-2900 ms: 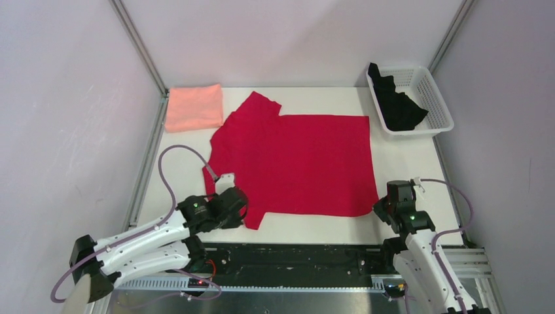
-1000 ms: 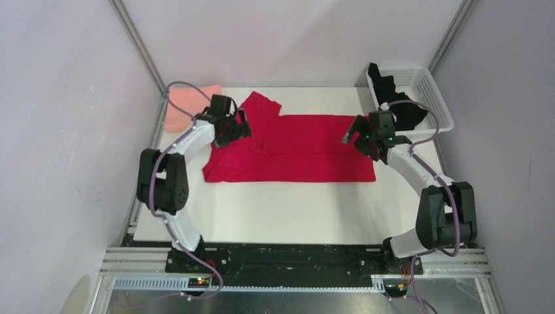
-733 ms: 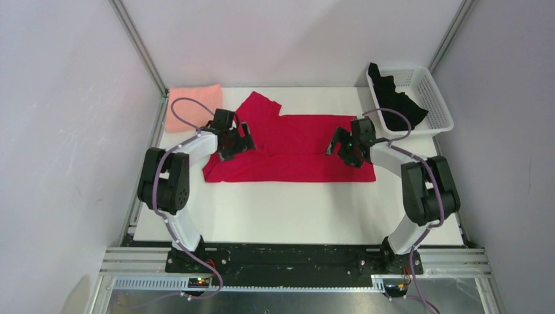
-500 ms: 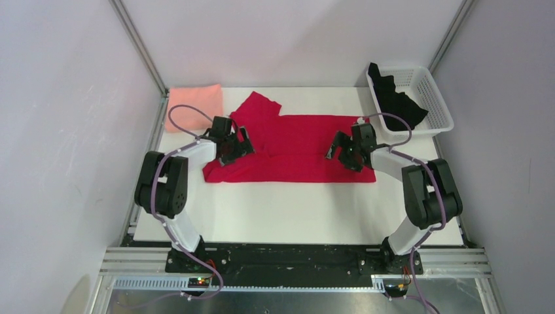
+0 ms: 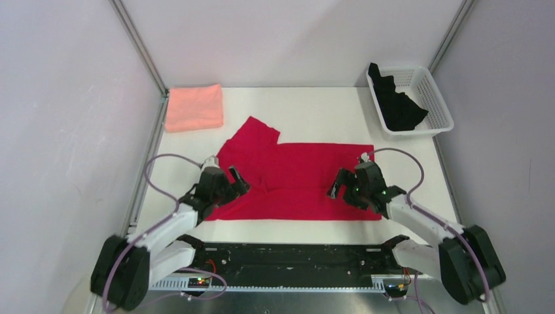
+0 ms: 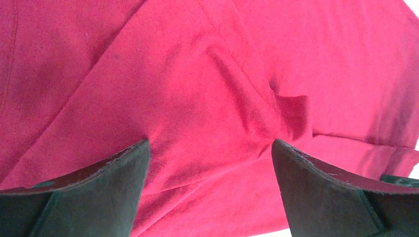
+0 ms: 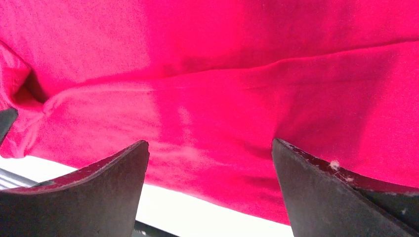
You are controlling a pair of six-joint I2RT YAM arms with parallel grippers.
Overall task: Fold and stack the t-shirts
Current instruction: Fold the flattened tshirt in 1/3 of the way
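Three soft cloth short-sleeved t-shirts are being counted: one bright red t-shirt [image 5: 294, 176], one salmon-pink t-shirt [image 5: 194, 108] in a folded rectangle, and one black t-shirt [image 5: 398, 108]. One white plastic mesh basket [image 5: 440, 104] is being recorded. One white table [image 5: 314, 108] is being noted. Two black two-finger grippers are being logged: one left gripper [image 5: 234, 184] and one right gripper [image 5: 336, 185].

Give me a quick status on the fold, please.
Left gripper and right gripper open, low over red shirt. Folded once, one sleeve out. Pink shirt, basket well clear.
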